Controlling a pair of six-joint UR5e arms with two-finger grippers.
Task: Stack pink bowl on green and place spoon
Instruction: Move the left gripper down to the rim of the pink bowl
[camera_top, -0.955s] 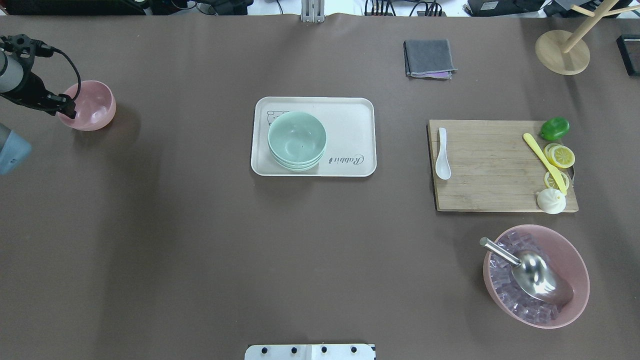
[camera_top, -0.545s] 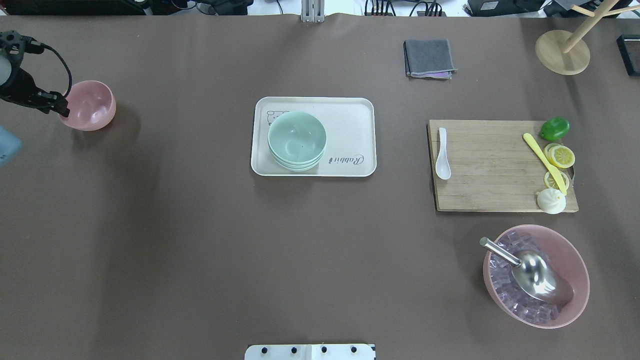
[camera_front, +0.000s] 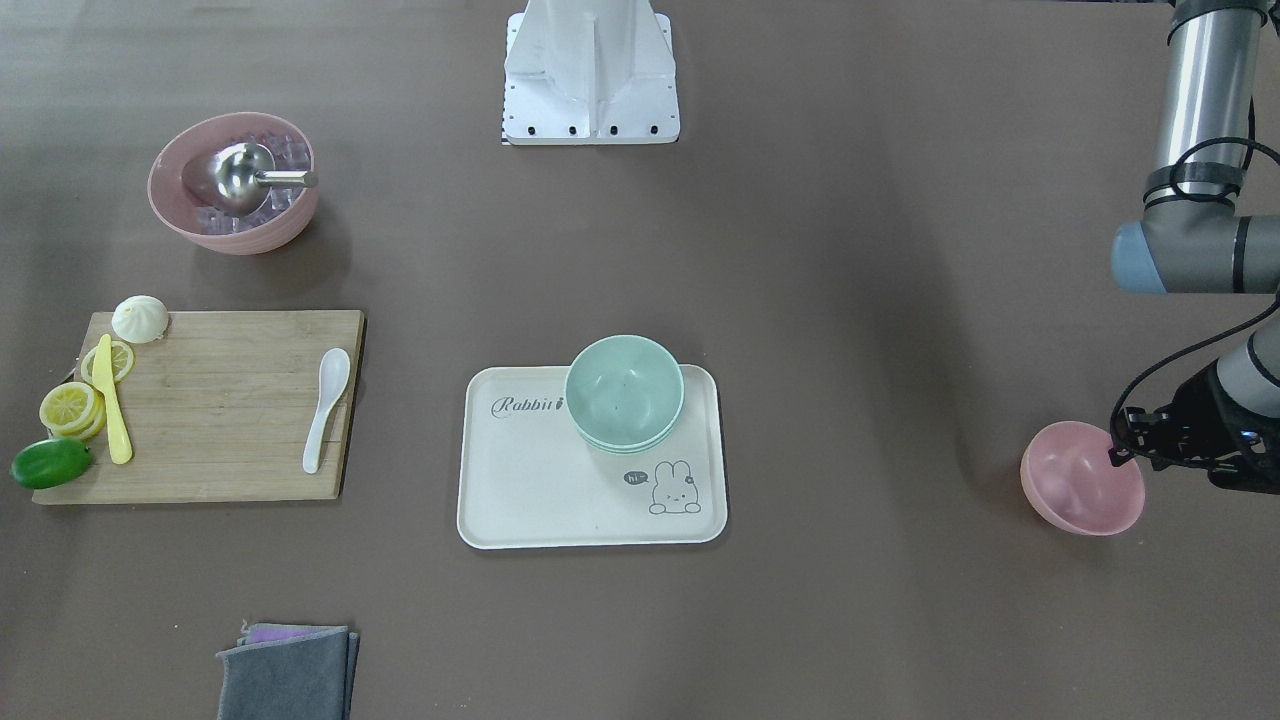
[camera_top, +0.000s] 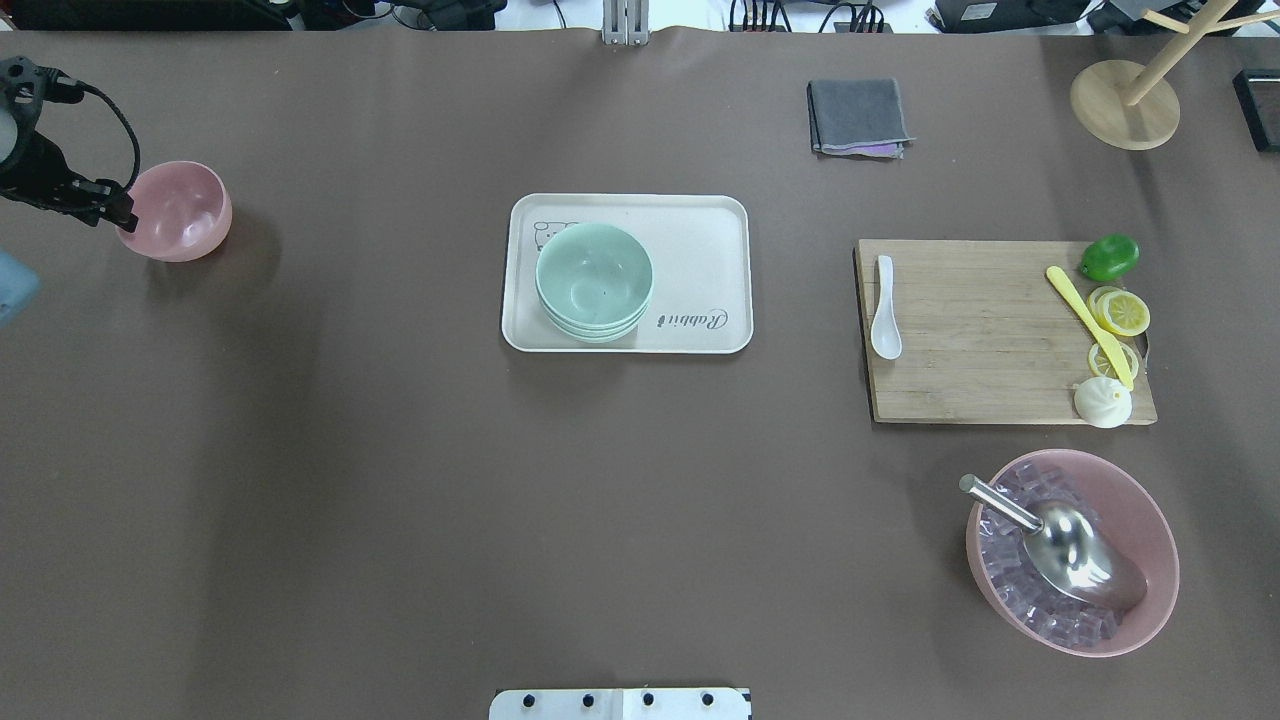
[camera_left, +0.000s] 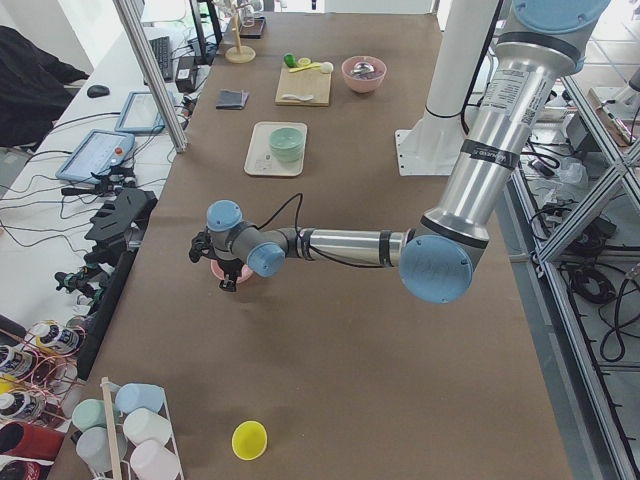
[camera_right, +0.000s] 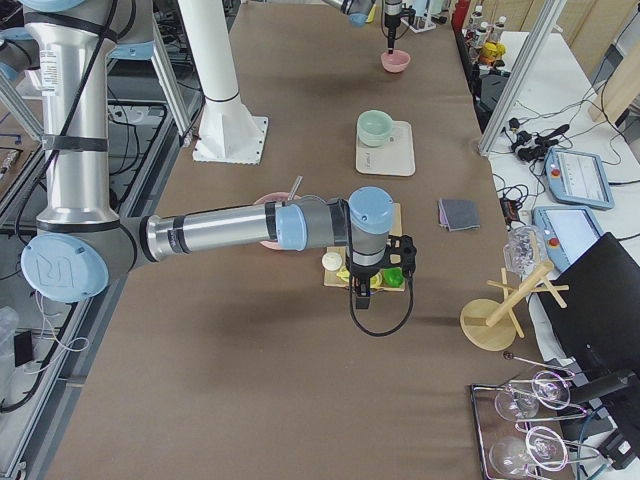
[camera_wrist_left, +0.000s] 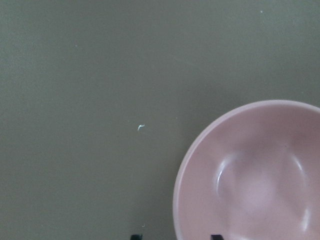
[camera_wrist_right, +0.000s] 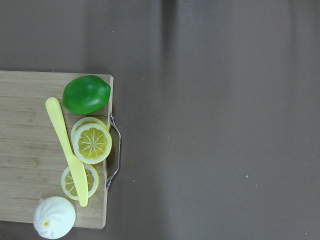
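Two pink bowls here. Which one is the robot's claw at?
The small pink bowl, the empty one: the left gripper straddles its rim. The big pink bowl holds ice and a scoop.

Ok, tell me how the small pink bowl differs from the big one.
The small pink bowl is empty; the big pink bowl holds ice cubes and a metal scoop. The small one sits at the robot's left, the big one at its right by the cutting board. Both are pink and upright.

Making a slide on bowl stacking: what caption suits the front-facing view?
Left hand at the empty pink bowl's rim, green bowls on the tray, white spoon lying on the cutting board.
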